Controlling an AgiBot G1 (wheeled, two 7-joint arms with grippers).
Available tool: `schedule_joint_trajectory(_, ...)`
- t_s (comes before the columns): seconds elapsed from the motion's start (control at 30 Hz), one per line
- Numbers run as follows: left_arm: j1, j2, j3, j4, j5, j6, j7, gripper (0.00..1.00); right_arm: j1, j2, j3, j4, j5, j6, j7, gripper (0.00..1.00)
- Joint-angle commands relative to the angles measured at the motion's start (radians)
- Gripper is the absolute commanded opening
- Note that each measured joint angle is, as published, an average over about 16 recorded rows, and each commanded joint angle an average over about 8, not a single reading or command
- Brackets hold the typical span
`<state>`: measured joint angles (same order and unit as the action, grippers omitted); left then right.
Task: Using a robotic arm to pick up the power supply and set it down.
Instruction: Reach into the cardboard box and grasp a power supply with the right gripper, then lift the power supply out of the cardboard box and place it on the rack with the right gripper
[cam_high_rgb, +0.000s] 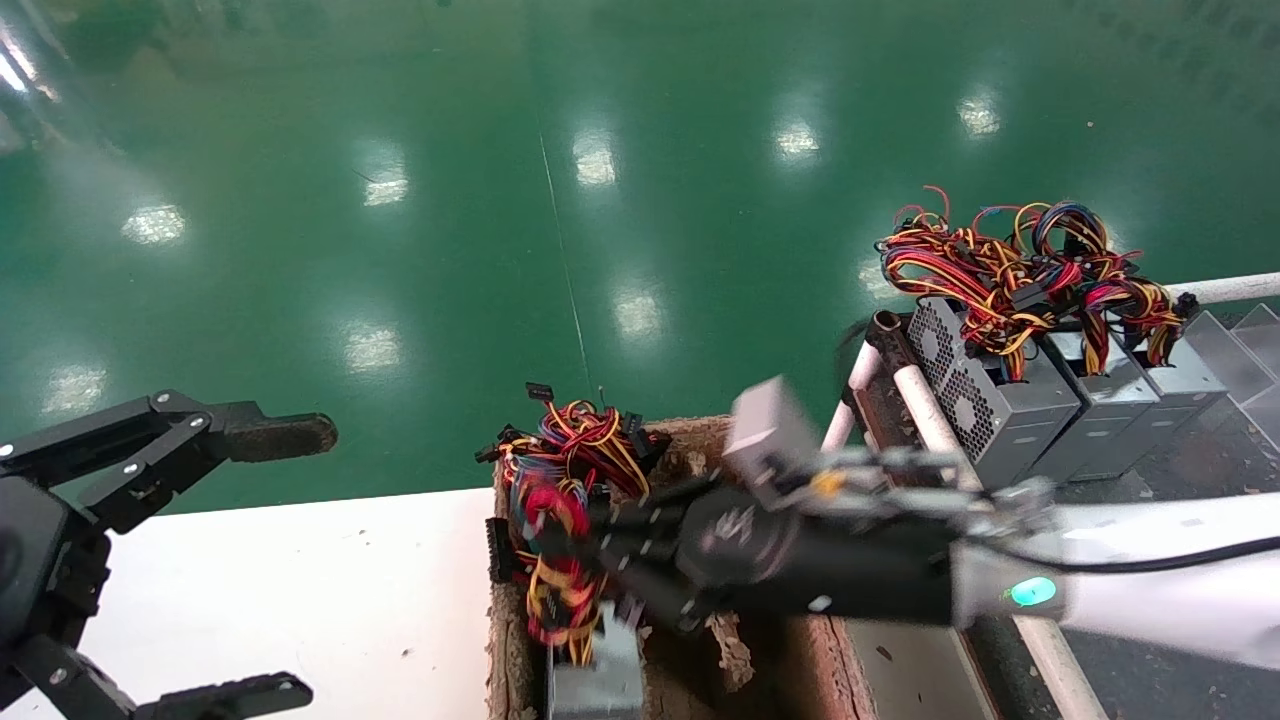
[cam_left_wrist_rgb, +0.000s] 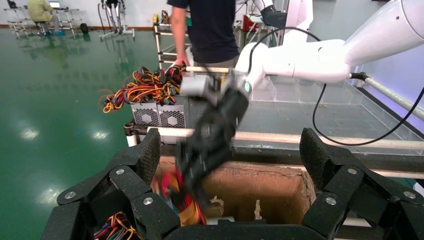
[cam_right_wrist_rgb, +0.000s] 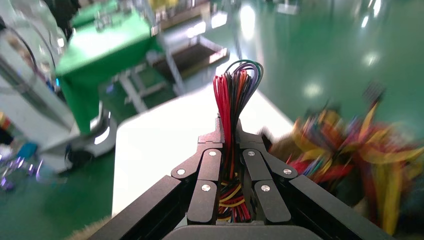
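Right gripper (cam_high_rgb: 575, 545): reaching across the cardboard box (cam_high_rgb: 700, 440), clamped on the wire bundle of the power supply (cam_high_rgb: 595, 680) inside it.
Left gripper (cam_high_rgb: 270, 560): spread wide over the white worktop (cam_high_rgb: 300, 580).
Nearby: more supplies (cam_high_rgb: 1010, 410) racked beyond.

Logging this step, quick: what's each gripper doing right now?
Left gripper: open, empty, beside the white table.
Right gripper: shut on the red-yellow wire bundle.

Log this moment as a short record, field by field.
Working arm: right gripper, shut on the wire bundle of the power supply
Power supply: low in the brown cardboard box, wires pulled up
Idle arm: left gripper, open, over the white table
Finished stock: other power supplies lined up on the rack at right
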<state>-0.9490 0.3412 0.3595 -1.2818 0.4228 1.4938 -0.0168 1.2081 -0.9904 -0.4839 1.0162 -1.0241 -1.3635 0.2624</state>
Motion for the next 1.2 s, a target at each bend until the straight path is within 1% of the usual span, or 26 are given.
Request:
schedule_joint_trajectory(0.03, 0.000, 0.000, 0.000, 0.000, 0.000, 0.000, 0.000, 1.00, -0.003, 0.024, 0.029, 0.019, 0.044, -0.013, -0.003, 0.00)
schedule_joint_trajectory(0.27, 0.000, 0.000, 0.000, 0.000, 0.000, 0.000, 0.000, 1.00, 0.041, 0.125, 0.130, 0.035, 0.190, -0.080, 0.013, 0.00)
schedule_joint_trajectory(0.47, 0.000, 0.000, 0.001, 0.000, 0.000, 0.000, 0.000, 1.00, 0.106, 0.237, 0.199, -0.004, 0.256, -0.143, 0.013, 0.00)
schedule_joint_trajectory(0.7, 0.000, 0.000, 0.001, 0.000, 0.000, 0.000, 0.000, 1.00, 0.159, 0.379, 0.238, -0.093, 0.245, -0.195, -0.027, 0.00)
schedule_joint_trajectory(0.9, 0.000, 0.000, 0.001, 0.000, -0.001, 0.000, 0.001, 1.00, 0.171, 0.492, 0.229, -0.179, 0.201, -0.212, -0.087, 0.00)
schedule_joint_trajectory(1.03, 0.000, 0.000, 0.001, 0.000, -0.001, 0.000, 0.001, 1.00, 0.166, 0.550, 0.211, -0.244, 0.176, -0.216, -0.135, 0.00)
schedule_joint_trajectory(1.2, -0.001, 0.000, 0.001, 0.000, -0.001, 0.000, 0.001, 1.00, 0.153, 0.600, 0.183, -0.319, 0.162, -0.218, -0.195, 0.00)
